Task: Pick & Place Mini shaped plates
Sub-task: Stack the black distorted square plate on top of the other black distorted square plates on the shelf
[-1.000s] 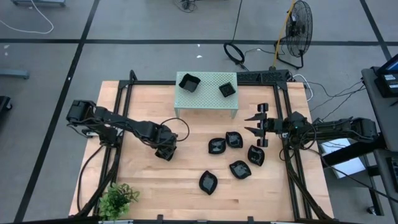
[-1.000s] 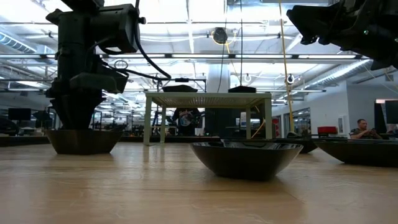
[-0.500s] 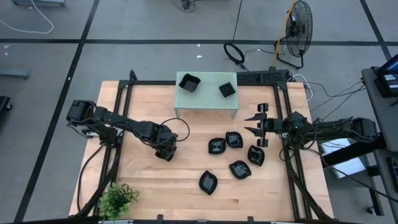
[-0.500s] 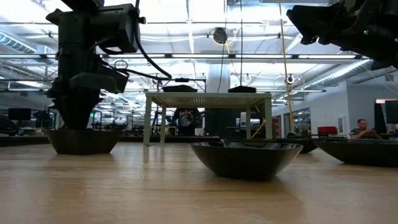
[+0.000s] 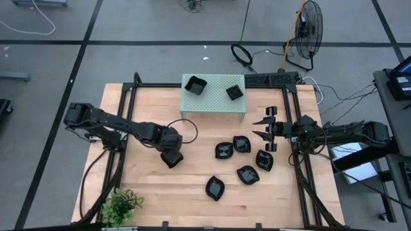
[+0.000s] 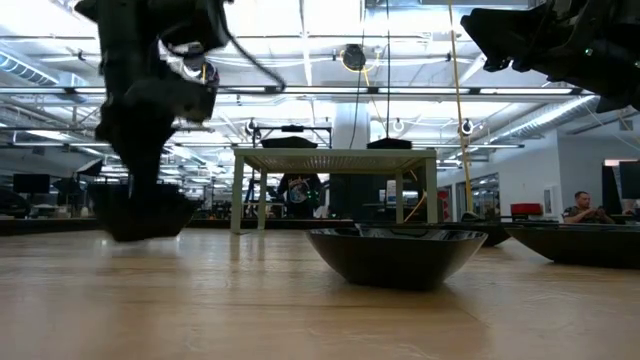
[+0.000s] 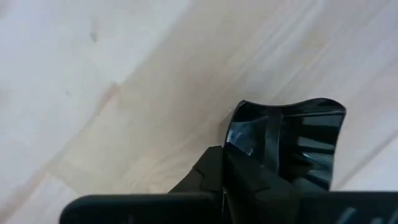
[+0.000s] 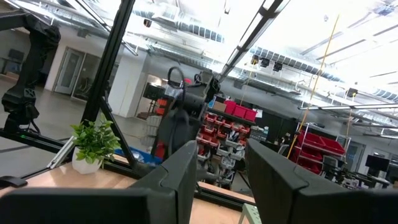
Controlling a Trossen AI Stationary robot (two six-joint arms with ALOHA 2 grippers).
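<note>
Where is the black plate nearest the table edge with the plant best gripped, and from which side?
Probably best to take the plate by its raised rim on the side toward the plant, coming straight down: one finger inside, one outside. It sits upright, open upward, with flared walls, and that side is free.

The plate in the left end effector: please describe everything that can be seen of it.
The plate is a small glossy black dish with a wavy, flared rim that reflects the light. It looks like glazed ceramic or hard plastic; which one cannot be told. The left end effector is shut on its rim, one dark finger lying over the edge. In the low view the plate hangs tilted just above the wooden table, in its left half, apart from the other plates.
</note>
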